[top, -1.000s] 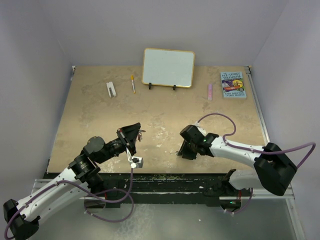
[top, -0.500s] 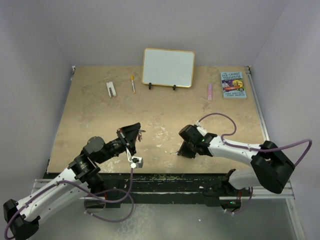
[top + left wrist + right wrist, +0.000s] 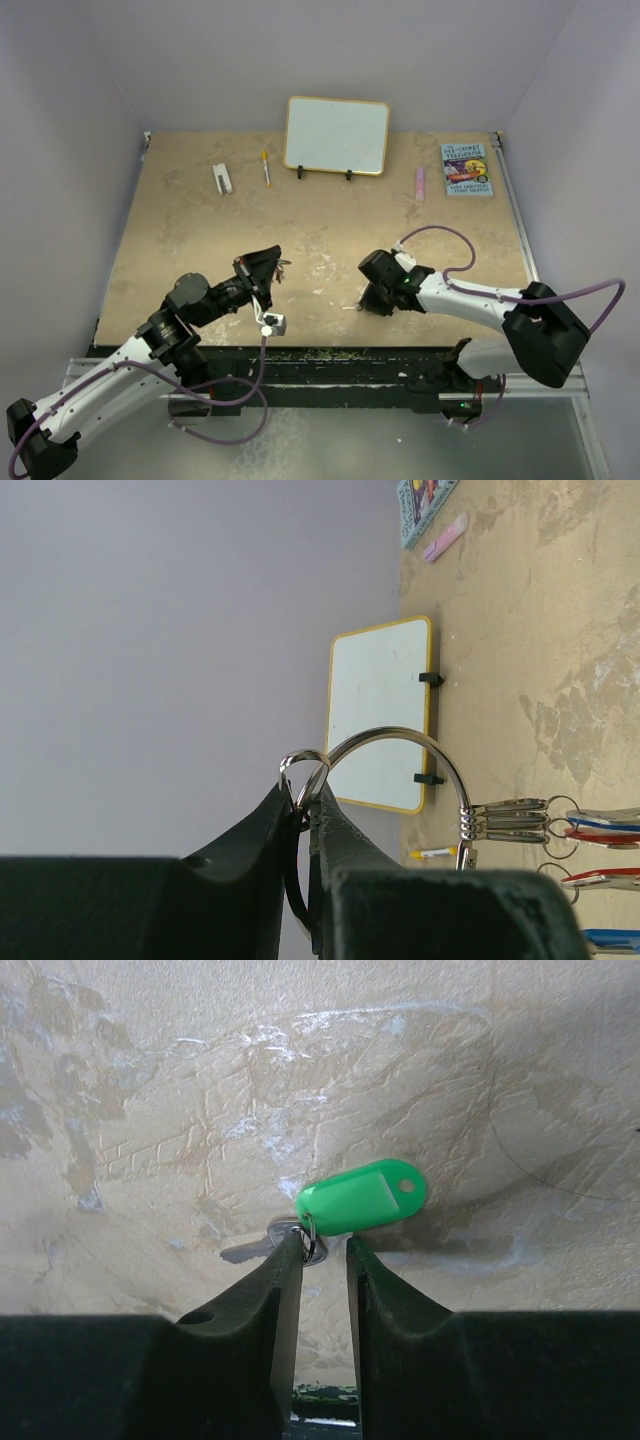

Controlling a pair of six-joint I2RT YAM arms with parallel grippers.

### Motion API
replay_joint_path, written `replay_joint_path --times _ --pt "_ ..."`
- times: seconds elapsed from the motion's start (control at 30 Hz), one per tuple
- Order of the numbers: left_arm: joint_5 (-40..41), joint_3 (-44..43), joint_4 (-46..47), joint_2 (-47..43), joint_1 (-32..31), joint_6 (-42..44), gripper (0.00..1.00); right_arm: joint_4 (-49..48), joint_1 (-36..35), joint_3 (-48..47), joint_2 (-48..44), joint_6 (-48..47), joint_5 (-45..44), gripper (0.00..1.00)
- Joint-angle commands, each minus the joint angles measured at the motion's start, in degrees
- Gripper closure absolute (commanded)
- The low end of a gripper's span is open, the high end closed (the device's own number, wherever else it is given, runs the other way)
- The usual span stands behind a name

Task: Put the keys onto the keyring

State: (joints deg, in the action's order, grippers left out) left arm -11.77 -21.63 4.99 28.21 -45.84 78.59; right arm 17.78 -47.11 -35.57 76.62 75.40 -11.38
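The top view is showing both arms reaching out over the tan table [image 3: 180, 230]. The left gripper [image 3: 268, 268] is raised and tilted near the table's middle, and the right gripper [image 3: 370, 300] is pointing down close to the near edge, well apart from it. From up there the keyring [image 3: 283, 265] is appearing only as a small glint at the left fingertips, and the green-tagged key [image 3: 348, 307] only as a speck just beside the right fingers. The left wrist view is making the ring plain: the left gripper [image 3: 305, 798] is clenching the keyring [image 3: 395, 731], its two fingers [image 3: 262, 830] pressing nearly together on one end of the silver wire arc. Several keys [image 3: 500, 820] with red and blue tags [image 3: 600, 834] are hanging bunched at the arc's other end. Behind them that view is also catching the white framed board [image 3: 380, 715], a yellow pen [image 3: 432, 853], a pink item [image 3: 445, 537] and a book [image 3: 425, 500] on the table. The right wrist view is showing what neither other view resolves: the green-tagged key [image 3: 248, 1251] is lying flat on the table, and its small split ring [image 3: 309, 1240] is touching the tip of the finger on the left side of that view. The right gripper [image 3: 324, 1248] is closing, its jaws narrowly parted with bare table showing through the gap. The green tag [image 3: 360, 1198] is lying just beyond the fingertips, and the key's blade is sticking out to the left of them.
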Motion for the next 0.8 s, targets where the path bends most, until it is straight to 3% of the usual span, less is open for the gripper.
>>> replay_joint_path --times 0.0,0.37,0.6,0.77 --pt "-0.8 -0.5 2.9 -0.6 -0.2 -0.6 0.95 3.3 0.4 -2.1 -1.9 0.6 -3.4 0.72" --pt "-0.2 -1.0 1.6 -1.0 -0.2 -0.4 0.95 0.7 0.7 -3.3 1.8 -0.8 -2.8 0.76" --pt "-0.4 -1.2 0.4 -0.9 -0.2 -0.2 0.96 0.9 0.7 -5.8 4.1 -2.6 -2.9 0.96" --pt "-0.7 -1.1 0.4 -0.9 -0.2 -0.2 0.96 2.7 0.7 -6.0 2.9 -2.7 -3.5 0.97"
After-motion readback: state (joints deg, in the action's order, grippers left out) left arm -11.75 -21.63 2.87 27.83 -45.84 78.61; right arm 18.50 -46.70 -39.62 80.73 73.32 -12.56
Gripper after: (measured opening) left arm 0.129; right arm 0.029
